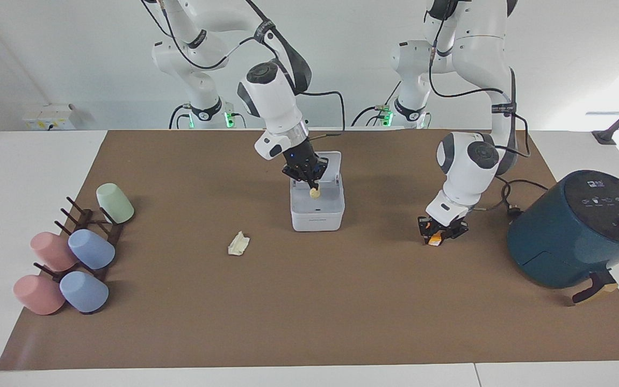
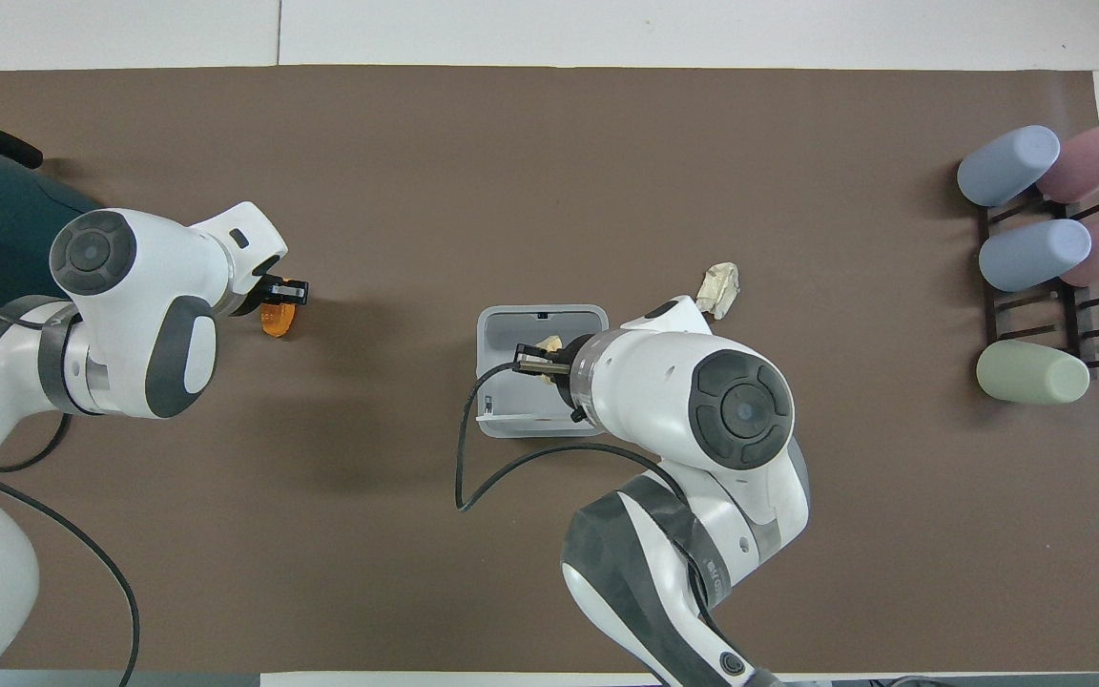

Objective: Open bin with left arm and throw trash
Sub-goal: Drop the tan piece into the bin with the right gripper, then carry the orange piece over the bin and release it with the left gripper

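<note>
Three scraps: yellow lump [image 1: 315, 193] pinched in right gripper [image 1: 312, 186] over one open bin [image 1: 317, 217]; seen overhead from bin, orange chunk [image 2: 275, 322] clamped in left gripper [image 2: 287, 289], nine o'clock; paper wad [image 2: 719, 288], two o'clock.

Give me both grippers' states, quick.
Left gripper: shut on the orange chunk, at the table.
Right gripper: holds the yellow lump over the open bin.
</note>
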You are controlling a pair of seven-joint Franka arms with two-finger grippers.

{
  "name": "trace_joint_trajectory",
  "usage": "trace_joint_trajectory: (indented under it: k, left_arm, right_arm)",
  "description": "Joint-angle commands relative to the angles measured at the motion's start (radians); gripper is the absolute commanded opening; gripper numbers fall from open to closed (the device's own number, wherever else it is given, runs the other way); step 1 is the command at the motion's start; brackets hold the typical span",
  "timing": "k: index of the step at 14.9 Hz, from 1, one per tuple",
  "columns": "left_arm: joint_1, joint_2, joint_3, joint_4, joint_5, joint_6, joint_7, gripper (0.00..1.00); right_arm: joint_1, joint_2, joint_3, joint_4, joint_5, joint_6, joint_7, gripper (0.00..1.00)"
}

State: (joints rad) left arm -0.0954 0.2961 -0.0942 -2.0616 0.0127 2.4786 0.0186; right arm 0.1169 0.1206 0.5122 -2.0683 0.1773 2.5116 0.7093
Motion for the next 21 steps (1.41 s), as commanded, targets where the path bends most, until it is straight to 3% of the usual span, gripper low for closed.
trace_joint_trajectory:
  k: [1, 3, 6, 9, 11, 14, 17, 21]
  left_arm:
    - [0.006, 0.006, 0.001, 0.023, 0.026, 0.005, 0.0, 0.07]
    - [0.008, -0.003, -0.001, 0.073, 0.026, -0.071, -0.003, 0.06]
    - [-0.004, -0.002, -0.005, 0.268, 0.015, -0.319, -0.049, 0.06]
    - [-0.055, 0.005, -0.012, 0.452, -0.084, -0.495, -0.152, 0.03]
    - [-0.136, 0.009, -0.013, 0.512, -0.106, -0.518, -0.332, 0.02]
    - [-0.285, 0.011, -0.013, 0.523, -0.115, -0.451, -0.518, 0.02]
    - [-0.382, -0.026, -0.016, 0.414, -0.123, -0.377, -0.54, 0.02]
    - [-0.454, -0.051, -0.015, 0.266, -0.123, -0.252, -0.543, 0.03]
  right_arm:
    - [-0.006, 0.001, 0.003, 0.016, 0.019, -0.031, 0.006, 1.0]
    - [-0.008, 0.008, 0.003, 0.071, 0.017, -0.097, 0.001, 1.0]
    - [-0.023, 0.042, -0.003, 0.18, -0.004, -0.242, -0.01, 1.0]
    - [-0.08, 0.045, -0.006, 0.182, -0.071, -0.255, -0.089, 1.0]
    - [-0.15, 0.048, -0.006, 0.169, -0.081, -0.24, -0.19, 1.0]
    - [-0.233, 0.047, -0.006, 0.13, -0.105, -0.202, -0.344, 1.0]
    - [-0.292, 0.05, -0.006, 0.031, -0.113, -0.053, -0.353, 1.0]
    - [-0.315, 0.16, -0.009, 0.028, -0.188, 0.033, -0.457, 1.0]
